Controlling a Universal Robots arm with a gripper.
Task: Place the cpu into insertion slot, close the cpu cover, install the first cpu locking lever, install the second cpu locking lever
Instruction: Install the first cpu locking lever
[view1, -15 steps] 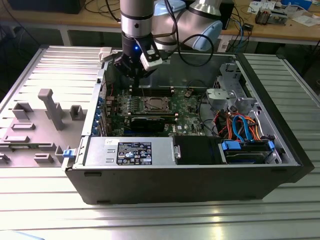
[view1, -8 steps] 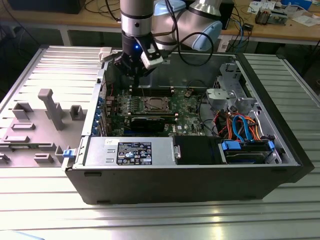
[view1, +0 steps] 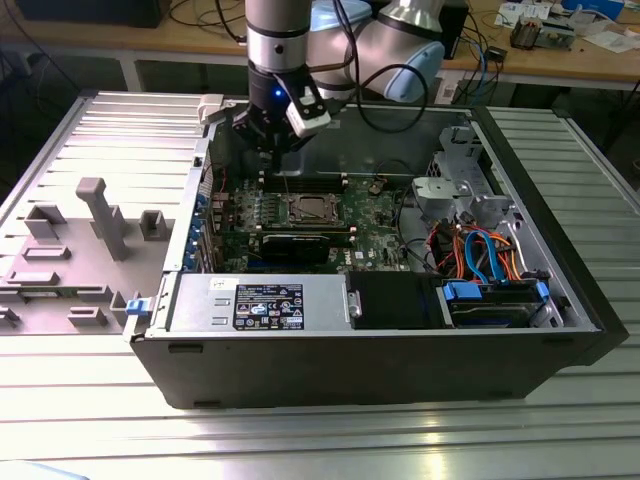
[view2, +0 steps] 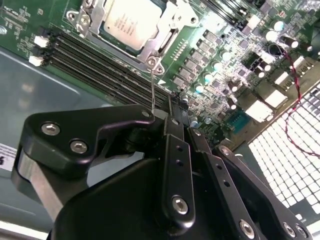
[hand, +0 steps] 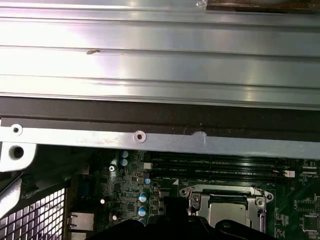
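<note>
The cpu (view2: 131, 21) already sits in the insertion slot (view1: 311, 210) on the green motherboard (view1: 375, 232), its silver-grey top showing through the square opening of the cpu cover (view2: 172, 22), which lies flat over it. So the first 2 steps of the task look done.

The levers are the open part. In the second wrist view a thin wire lever (view2: 153, 87) rises from the corner of the cover nearest the memory slots (view2: 100, 67) and runs to the end effector (view2: 167, 112). The black fingers (view2: 177, 165) are pressed close together with the wire's end between their tips, so I judge the end effector is pinching the lever, which stands raised and is not yet latched. Whether this is the first or the second lever I cannot tell, nor whether another one is already hooked down.

In the exterior view the end effector (view1: 272, 135) hangs inside the open computer case (view1: 400, 350), above the far edge of the motherboard just behind the slot. The case rests on the ribbed metal surface (view1: 560, 420).
</note>
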